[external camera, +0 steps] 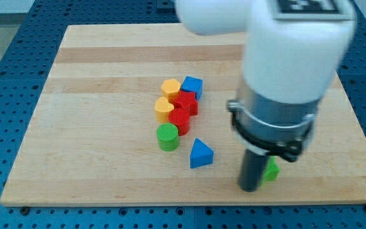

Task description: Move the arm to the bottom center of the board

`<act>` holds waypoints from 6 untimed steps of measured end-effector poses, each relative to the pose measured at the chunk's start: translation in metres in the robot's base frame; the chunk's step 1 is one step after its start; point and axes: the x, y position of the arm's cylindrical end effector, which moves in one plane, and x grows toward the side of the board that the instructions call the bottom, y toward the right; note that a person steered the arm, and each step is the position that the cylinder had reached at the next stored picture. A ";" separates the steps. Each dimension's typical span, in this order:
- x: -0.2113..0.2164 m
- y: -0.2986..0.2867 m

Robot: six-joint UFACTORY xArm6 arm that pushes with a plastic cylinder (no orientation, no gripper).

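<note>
My tip (pixel 250 188) rests on the wooden board (pixel 94 127) near its bottom edge, right of centre. A small green block (pixel 272 170) sits just to the tip's right, partly hidden by the rod. A blue triangle block (pixel 201 154) lies to the tip's left. Further up and left is a tight cluster: a green cylinder (pixel 168 137), a red cylinder (pixel 180 119), a red star-like block (pixel 186 102), a yellow heart-like block (pixel 164 109), an orange hexagon (pixel 171 88) and a blue block (pixel 192 84).
The white and grey arm body (pixel 284 70) fills the view's upper right and hides the board beneath it. Blue perforated table (pixel 5 76) surrounds the board.
</note>
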 end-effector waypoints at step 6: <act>-0.170 0.060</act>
